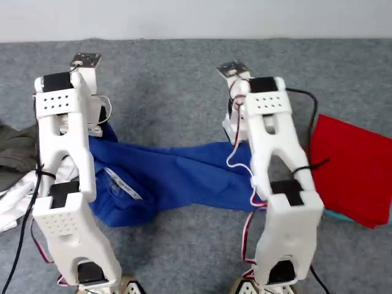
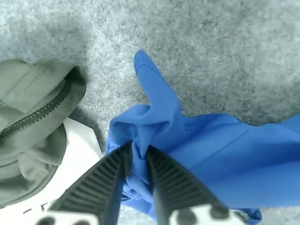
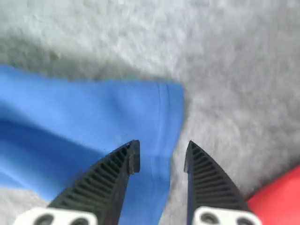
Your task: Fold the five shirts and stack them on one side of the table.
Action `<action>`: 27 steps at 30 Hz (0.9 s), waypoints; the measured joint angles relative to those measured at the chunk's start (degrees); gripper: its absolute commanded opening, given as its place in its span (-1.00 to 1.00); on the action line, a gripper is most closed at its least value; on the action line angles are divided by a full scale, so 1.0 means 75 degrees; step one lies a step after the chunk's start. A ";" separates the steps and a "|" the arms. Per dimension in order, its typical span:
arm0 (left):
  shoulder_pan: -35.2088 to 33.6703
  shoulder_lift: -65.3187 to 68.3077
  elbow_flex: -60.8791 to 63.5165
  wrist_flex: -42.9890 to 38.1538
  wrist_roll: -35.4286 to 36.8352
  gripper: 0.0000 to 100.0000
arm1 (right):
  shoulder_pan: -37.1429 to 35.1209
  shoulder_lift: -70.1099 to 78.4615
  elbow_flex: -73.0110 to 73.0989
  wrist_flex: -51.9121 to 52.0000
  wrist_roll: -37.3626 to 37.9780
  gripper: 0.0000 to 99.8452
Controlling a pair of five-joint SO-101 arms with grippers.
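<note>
Blue shirt (image 1: 177,177) clamped at bunched corner in left fingers (image 2: 117,164), likely for pulling flat | right fingers (image 3: 123,161) apart over hem, awaiting grip

White arms (image 1: 67,122), black ribbed fingers (image 2: 103,183)

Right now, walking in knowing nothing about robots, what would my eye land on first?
A bright blue shirt sprawls across the middle of the grey table. The left arm's fingers are shut on a bunched-up corner of it, while the right arm's fingers stand open over its other end. A red shirt lies flat at the table's right side.
</note>
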 measured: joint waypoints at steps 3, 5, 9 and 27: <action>0.0000 0.0000 0.0000 0.0000 0.0000 -0.97 | 0.0012 0.0621 -0.0949 0.0082 0.0000 -0.65; 0.0000 0.0000 0.0000 0.0000 0.0000 -0.97 | 0.0023 0.1032 -0.1477 0.0082 0.0000 -0.65; 0.0000 0.0000 0.0000 0.0000 0.0000 -0.97 | 0.0023 0.1840 -0.2016 0.0082 0.0000 -0.65; 0.0000 0.0000 0.0035 0.0000 0.0000 -0.97 | -0.0082 0.3282 -0.2333 0.0094 -0.0012 -0.89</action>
